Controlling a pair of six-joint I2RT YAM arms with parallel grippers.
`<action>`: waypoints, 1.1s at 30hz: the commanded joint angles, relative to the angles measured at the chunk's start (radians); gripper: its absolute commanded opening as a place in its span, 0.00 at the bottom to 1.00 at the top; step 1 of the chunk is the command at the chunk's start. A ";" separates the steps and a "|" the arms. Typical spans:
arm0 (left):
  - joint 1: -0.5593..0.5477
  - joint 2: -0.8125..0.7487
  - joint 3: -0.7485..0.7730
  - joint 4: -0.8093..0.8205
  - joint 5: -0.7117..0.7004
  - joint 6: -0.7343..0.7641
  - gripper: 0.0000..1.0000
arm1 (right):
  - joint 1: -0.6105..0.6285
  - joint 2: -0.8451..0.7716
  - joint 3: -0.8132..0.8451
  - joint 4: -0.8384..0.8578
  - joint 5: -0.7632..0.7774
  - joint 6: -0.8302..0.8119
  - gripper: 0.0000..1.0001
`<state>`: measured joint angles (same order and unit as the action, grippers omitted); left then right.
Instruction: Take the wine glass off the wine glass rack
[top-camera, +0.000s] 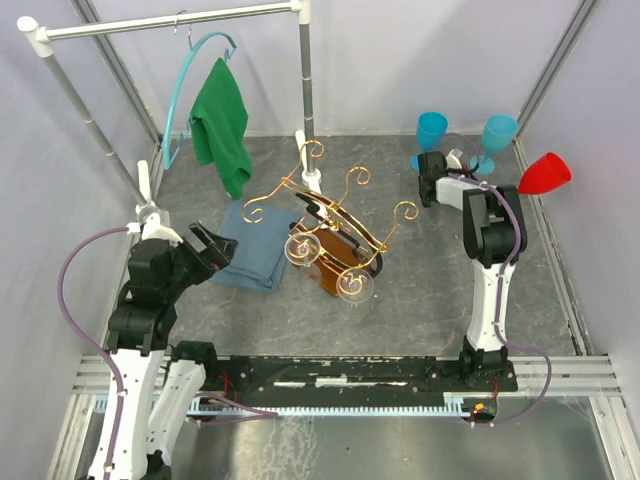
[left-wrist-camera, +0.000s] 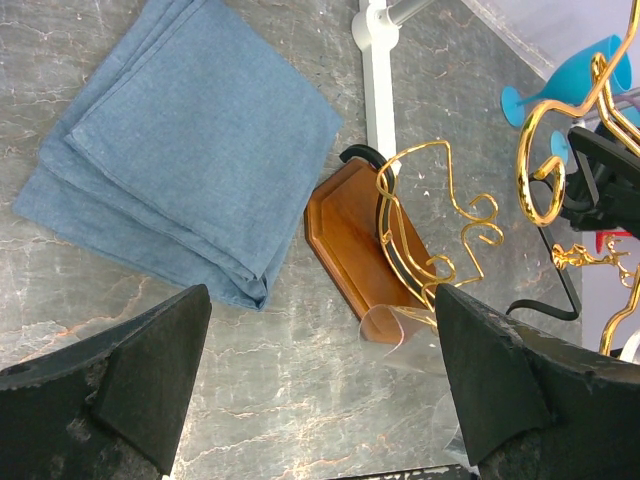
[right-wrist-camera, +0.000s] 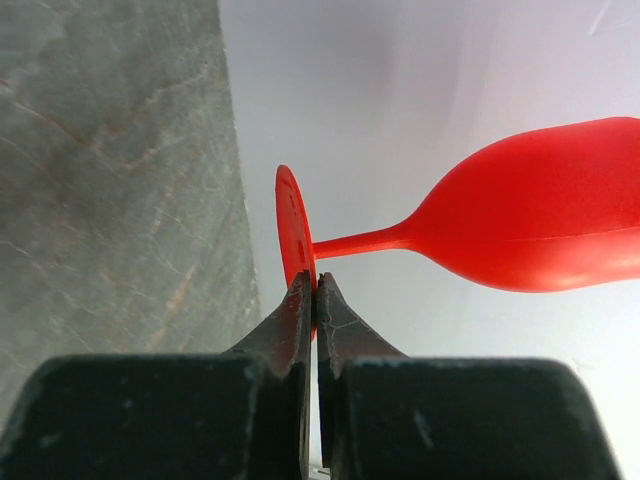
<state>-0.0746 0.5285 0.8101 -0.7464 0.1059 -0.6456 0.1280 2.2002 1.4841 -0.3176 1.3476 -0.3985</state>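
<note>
Red wine glass hangs beside the wall, foot seemingly pinched in right jaws; left jaws wide.

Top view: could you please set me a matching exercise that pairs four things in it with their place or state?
Things:
1. green cloth
2. blue cloth
3. red glass
4. left gripper

Places or states:
A. held by its foot in the right gripper
B. open, holding nothing
C. folded on the table
D. draped on the hanger on the rail

Pairs: 1-D, 2-C, 3-A, 4-B
</note>
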 joint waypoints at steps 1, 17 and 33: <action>-0.005 -0.012 0.004 0.029 -0.002 0.037 0.99 | -0.010 0.070 -0.021 0.313 0.064 -0.162 0.01; -0.005 0.002 0.036 -0.001 -0.022 0.052 0.99 | -0.036 0.256 -0.016 0.769 0.042 -0.470 0.01; -0.006 0.004 0.039 -0.011 -0.025 0.063 0.99 | -0.038 0.206 0.063 0.260 -0.073 -0.102 0.01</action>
<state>-0.0765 0.5320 0.8108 -0.7723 0.0826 -0.6304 0.0952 2.4432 1.4960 0.1741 1.3479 -0.6838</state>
